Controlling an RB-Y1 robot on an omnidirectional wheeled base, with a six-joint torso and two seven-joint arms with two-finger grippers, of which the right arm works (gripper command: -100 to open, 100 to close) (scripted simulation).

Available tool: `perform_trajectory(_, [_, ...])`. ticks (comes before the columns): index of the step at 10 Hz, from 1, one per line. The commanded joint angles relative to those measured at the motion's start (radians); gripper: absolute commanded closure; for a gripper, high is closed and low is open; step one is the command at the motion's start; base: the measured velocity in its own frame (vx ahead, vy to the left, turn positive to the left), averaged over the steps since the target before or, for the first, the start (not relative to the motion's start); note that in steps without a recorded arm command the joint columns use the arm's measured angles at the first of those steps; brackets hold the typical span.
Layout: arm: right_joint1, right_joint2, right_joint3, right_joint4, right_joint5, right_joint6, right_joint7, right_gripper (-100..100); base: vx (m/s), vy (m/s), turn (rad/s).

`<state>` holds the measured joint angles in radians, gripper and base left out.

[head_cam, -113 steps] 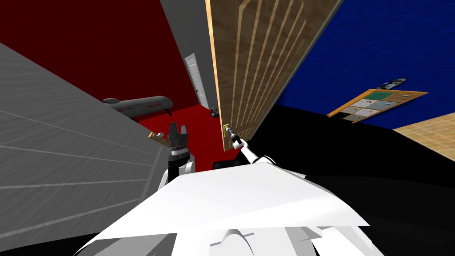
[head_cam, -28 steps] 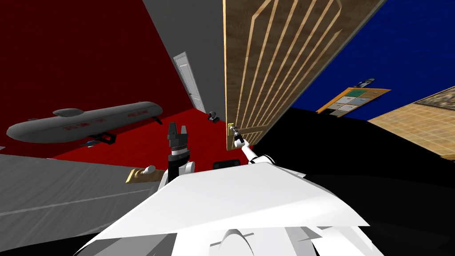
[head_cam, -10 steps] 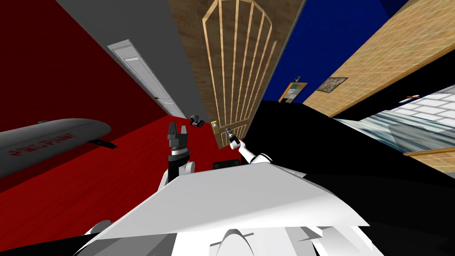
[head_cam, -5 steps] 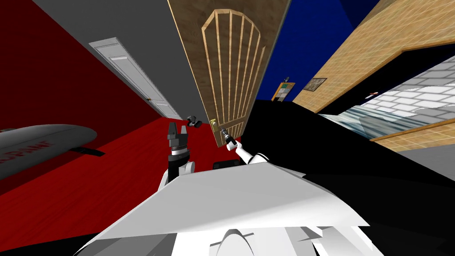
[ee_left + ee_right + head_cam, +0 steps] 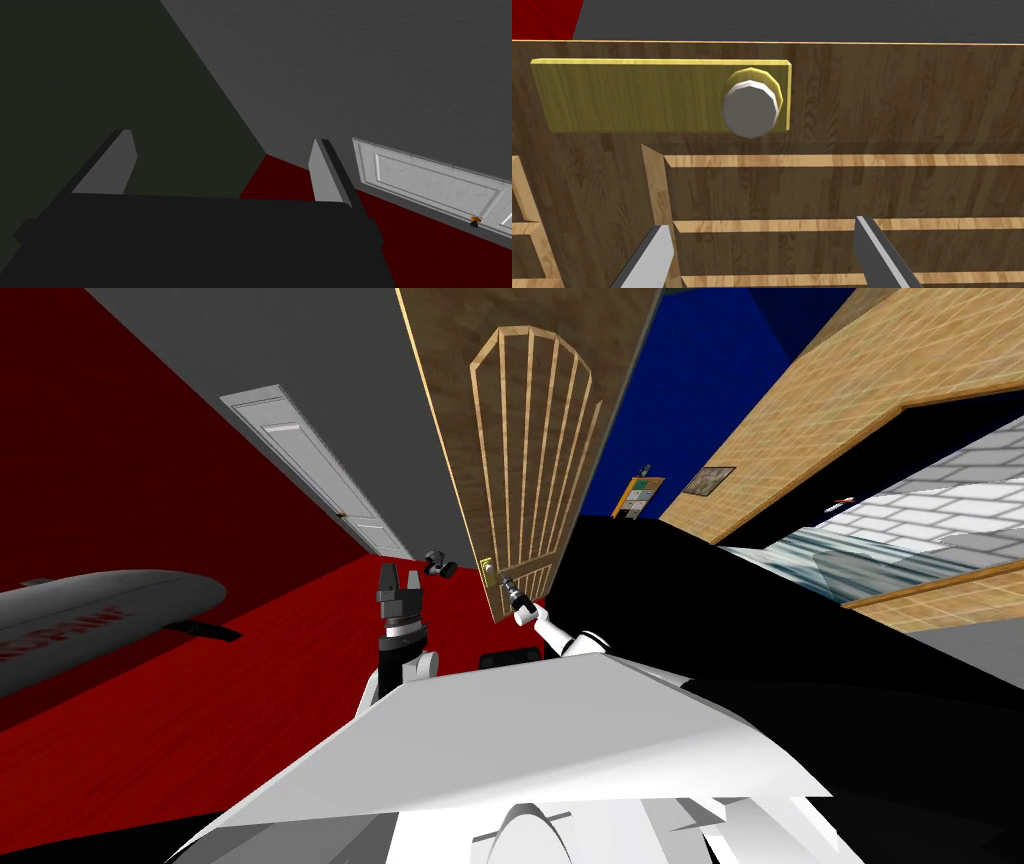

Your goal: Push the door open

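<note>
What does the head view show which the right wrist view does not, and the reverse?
Head view adds: the left tool, a white door and a grey airship-shaped object. Right wrist view adds: a close look at the yellow plate behind the grey knob, and the right tool with fingers open, off the knob. Both share the wooden slatted door and the right tool.

The door [image 5: 892, 115] before my right gripper [image 5: 762, 222] looks like matt, grained wood; its plate [image 5: 632, 95] is yellowish wood, the knob [image 5: 750, 111] smooth, matt grey.
</note>
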<state>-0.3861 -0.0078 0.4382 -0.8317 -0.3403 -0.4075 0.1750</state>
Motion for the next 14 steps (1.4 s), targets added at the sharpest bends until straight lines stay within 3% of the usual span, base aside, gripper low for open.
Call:
perform_trajectory(1, [-0.002, -0.013, -0.002, 0.008, 0.0, -0.007, 0.002, -100, 0.211, 0.114, 0.026])
perform_trajectory(3, [-0.004, -0.004, -0.007, 0.013, 0.001, -0.011, 0.004, -100, 0.249, 0.118, 0.026])
perform_trajectory(5, [-0.005, 0.034, -0.012, 0.016, 0.001, -0.015, 0.005, -100, 0.243, 0.135, 0.03])
perform_trajectory(6, [-0.012, 0.026, -0.011, 0.031, 0.001, -0.021, 0.003, -100, 0.103, 0.059, 0.001])
perform_trajectory(7, [-0.012, 0.026, -0.011, 0.031, 0.001, -0.021, 0.003, 100, -0.008, -0.006, -0.01])
perform_trajectory(12, [-0.012, 0.026, -0.011, 0.031, 0.001, -0.021, 0.003, 100, -0.023, -0.012, 0.002])
perform_trajectory(13, [-0.013, 0.0, -0.028, 0.034, -0.004, -0.02, 0.008, 100, 0.052, 0.112, -0.037])
perform_trajectory(14, [-0.013, -0.005, -0.033, 0.035, -0.005, -0.02, 0.009, 100, 0.122, 0.164, -0.073])
